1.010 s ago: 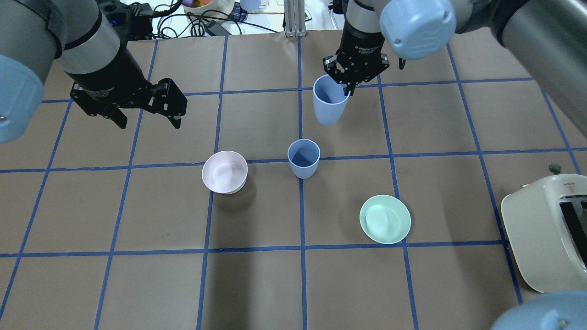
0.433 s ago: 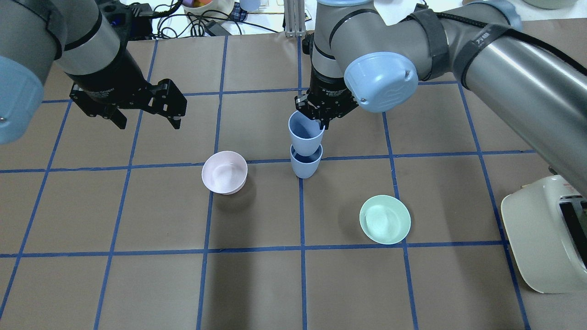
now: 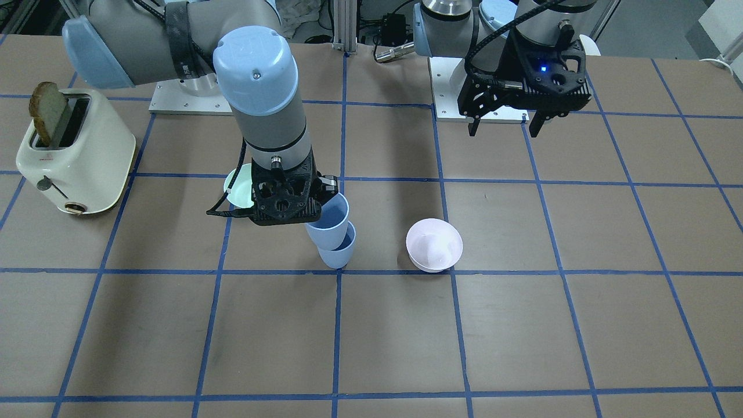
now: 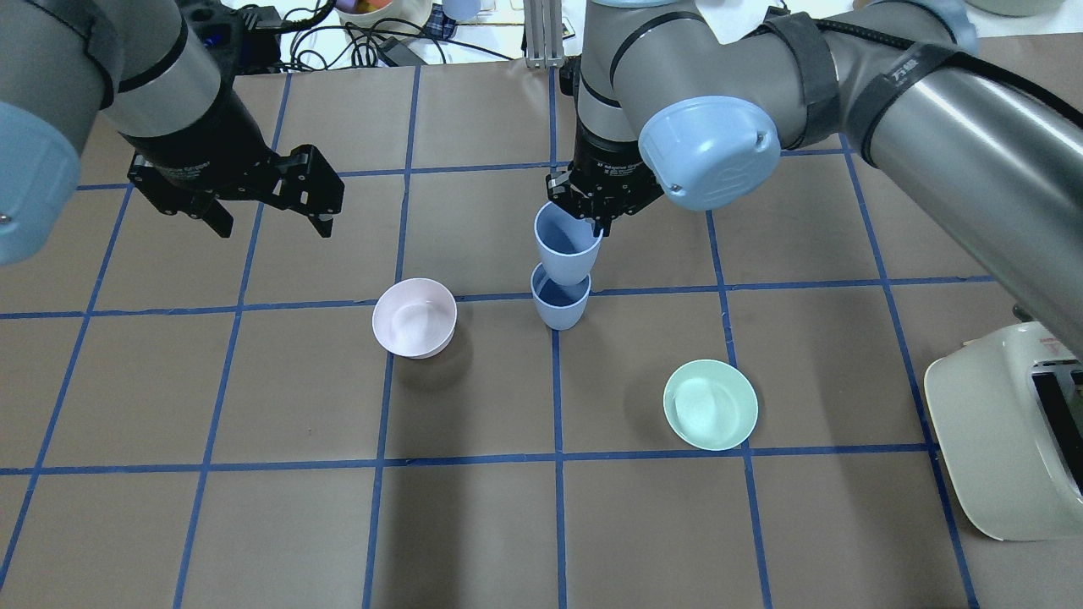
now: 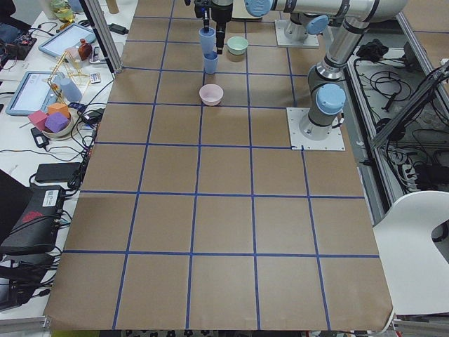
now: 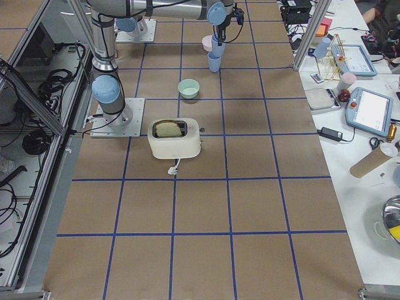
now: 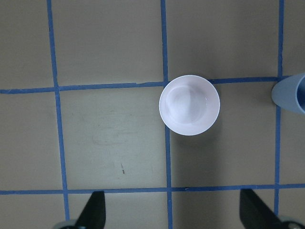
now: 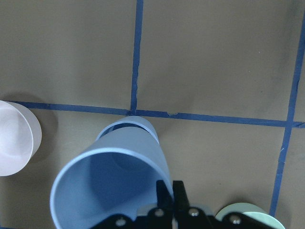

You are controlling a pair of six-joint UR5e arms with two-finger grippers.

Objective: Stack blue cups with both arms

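Observation:
One blue cup (image 4: 558, 309) stands upright on the table at a blue tape crossing. My right gripper (image 4: 599, 222) is shut on the rim of the second blue cup (image 4: 565, 249) and holds it directly over the first, its base just above the lower cup's mouth. In the front view the held cup (image 3: 331, 223) leans slightly above the lower cup (image 3: 339, 252). The right wrist view shows the held cup (image 8: 109, 191) with the lower cup's rim (image 8: 143, 126) behind it. My left gripper (image 4: 271, 222) is open and empty, raised at the back left.
A pale pink bowl (image 4: 415, 317) stands left of the cups and also shows in the left wrist view (image 7: 189, 105). A mint-green bowl (image 4: 710, 404) lies at the front right. A cream toaster (image 4: 1007, 431) holding toast (image 3: 49, 113) sits at the right edge.
My right gripper has carried the blue cup from the back right to above the standing cup. The left arm has not moved.

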